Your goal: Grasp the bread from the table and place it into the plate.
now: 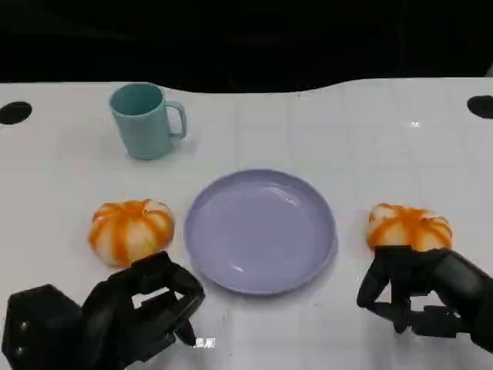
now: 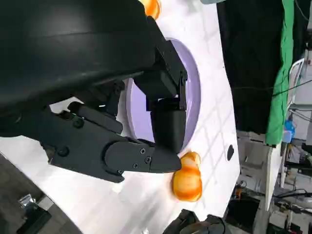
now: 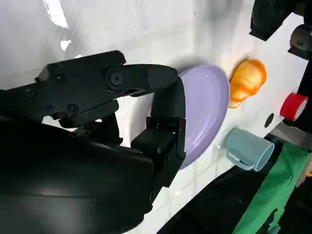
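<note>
Both robot hands are empty with fingers closed: right robot hand (image 1: 420,297) just before a bun (image 1: 408,226), left robot hand (image 1: 146,308) near another bun (image 1: 131,230); plate (image 1: 260,230) between.

A light blue mug (image 1: 143,120) stands upright on the white table (image 1: 370,139), at the far left, its handle turned to the right. Two dark round holes sit in the table top near its far edge, one at the far left corner (image 1: 14,112) and one at the far right (image 1: 481,106). Beyond the table hangs a green cloth (image 2: 284,73), and a red roll of tape (image 3: 294,106) lies off the table's edge.
</note>
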Controlling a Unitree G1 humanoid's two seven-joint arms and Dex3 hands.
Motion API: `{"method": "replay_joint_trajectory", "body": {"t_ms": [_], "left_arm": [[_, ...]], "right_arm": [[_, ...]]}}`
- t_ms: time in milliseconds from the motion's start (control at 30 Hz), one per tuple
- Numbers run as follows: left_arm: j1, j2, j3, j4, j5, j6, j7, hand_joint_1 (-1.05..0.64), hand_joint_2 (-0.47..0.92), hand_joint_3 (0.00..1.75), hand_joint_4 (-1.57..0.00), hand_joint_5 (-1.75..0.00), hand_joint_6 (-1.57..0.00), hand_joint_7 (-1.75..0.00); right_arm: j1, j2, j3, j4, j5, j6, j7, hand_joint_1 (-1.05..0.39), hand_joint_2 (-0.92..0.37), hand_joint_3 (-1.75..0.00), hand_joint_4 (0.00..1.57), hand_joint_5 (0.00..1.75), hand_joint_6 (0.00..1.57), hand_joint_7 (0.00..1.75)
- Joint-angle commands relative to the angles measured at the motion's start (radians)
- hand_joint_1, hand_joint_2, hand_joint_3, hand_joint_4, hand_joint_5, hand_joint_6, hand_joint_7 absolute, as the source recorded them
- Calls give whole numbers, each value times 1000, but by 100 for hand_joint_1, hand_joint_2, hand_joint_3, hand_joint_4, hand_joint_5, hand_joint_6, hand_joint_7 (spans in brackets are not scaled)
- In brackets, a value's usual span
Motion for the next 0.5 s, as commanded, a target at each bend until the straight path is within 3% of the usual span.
{"method": "replay_joint_trajectory", "body": {"t_ms": [33,500], "left_arm": [[5,13,12,-3,-8,-8,-10,-51,92,31,-72,-175,-74,-137],[2,10,13,2,-10,-10,-10,-51,92,31,-72,-175,-74,-138]], "right_arm": [[-2,-8,-5,-2,-5,-9,-3,-38,-92,-25,64,168,64,123],[-3,-6,-6,-9,-2,2,1,-37,-92,-25,64,165,65,121]]}}
